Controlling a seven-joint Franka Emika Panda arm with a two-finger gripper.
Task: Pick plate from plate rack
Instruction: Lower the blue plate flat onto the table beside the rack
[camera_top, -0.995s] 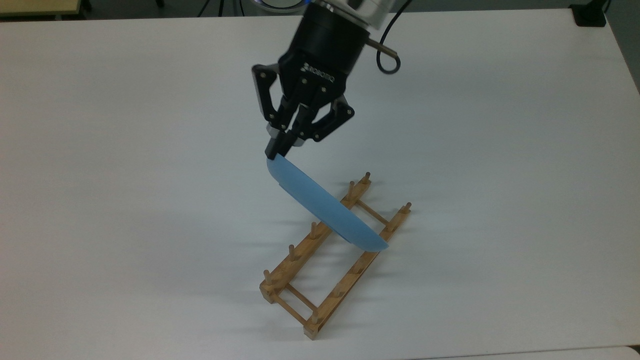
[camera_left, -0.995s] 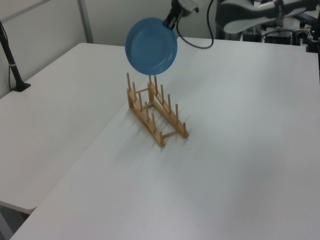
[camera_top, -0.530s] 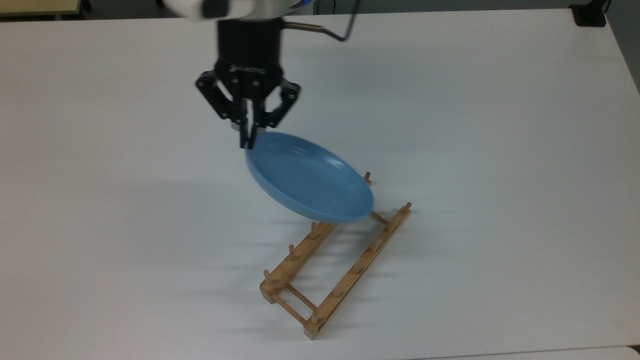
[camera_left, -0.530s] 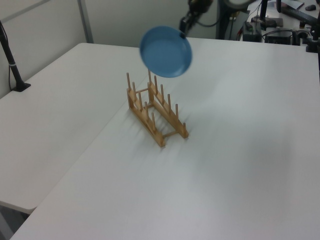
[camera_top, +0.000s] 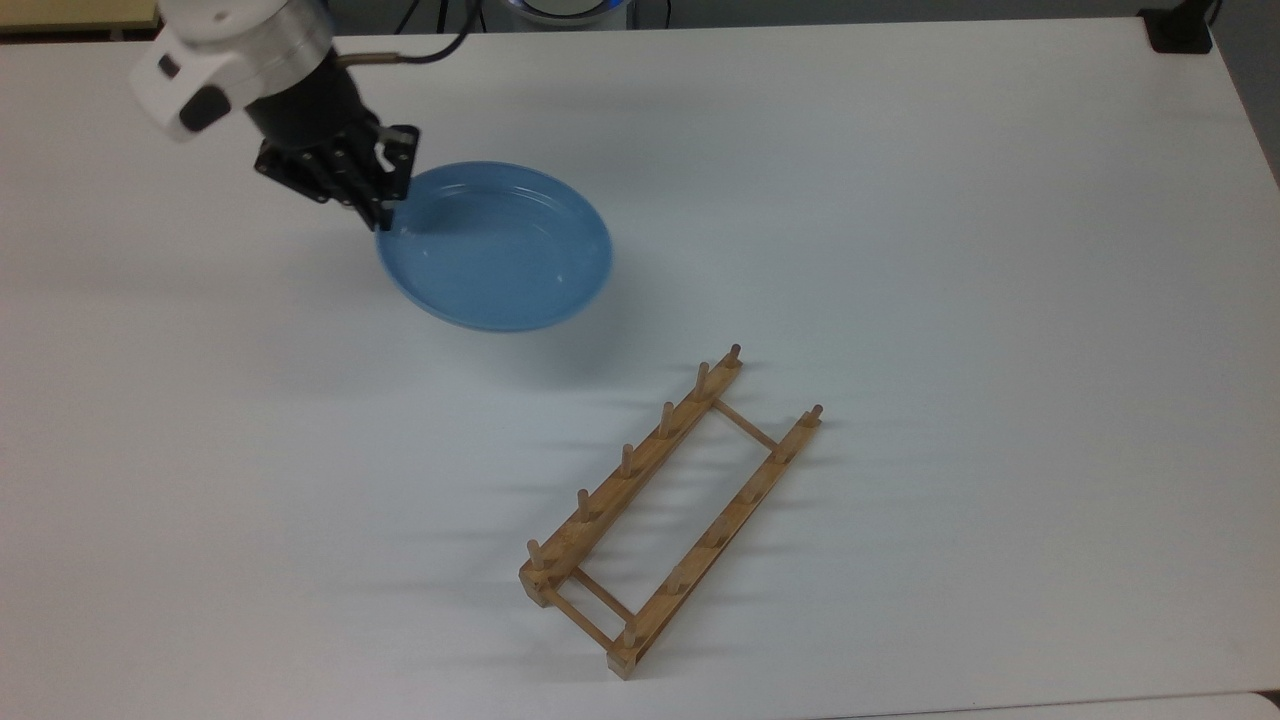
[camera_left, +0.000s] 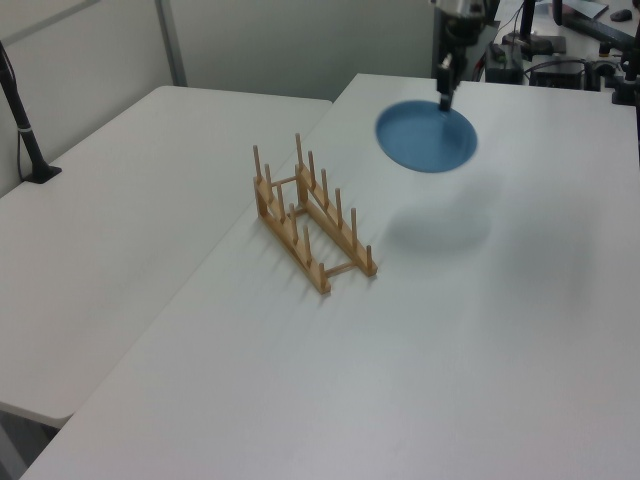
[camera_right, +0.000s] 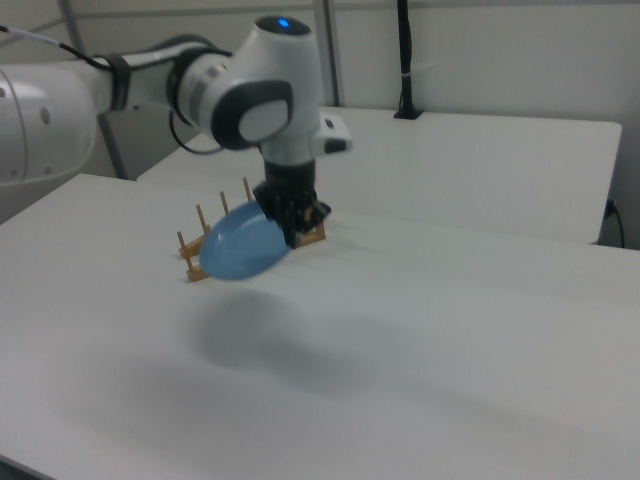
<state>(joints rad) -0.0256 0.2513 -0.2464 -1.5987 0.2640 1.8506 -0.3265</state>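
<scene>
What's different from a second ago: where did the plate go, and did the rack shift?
The gripper, shut on the rim of the round light-blue plastic plate, carried it from just above the light-brown wooden plate rack down and toward the top view's upper left, tipping it from steeply on edge to nearly flat. It hangs above the white table, clear of the pegs. The rack has not moved, and the grip is unchanged.

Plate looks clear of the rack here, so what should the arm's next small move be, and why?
Probably lower the plate toward the bare table. The gripper holds it by the rim, nearly level, and a separate shadow beneath it in the left view shows it is in the air. It hangs well away from the plate rack, so nothing stands in the way.
</scene>
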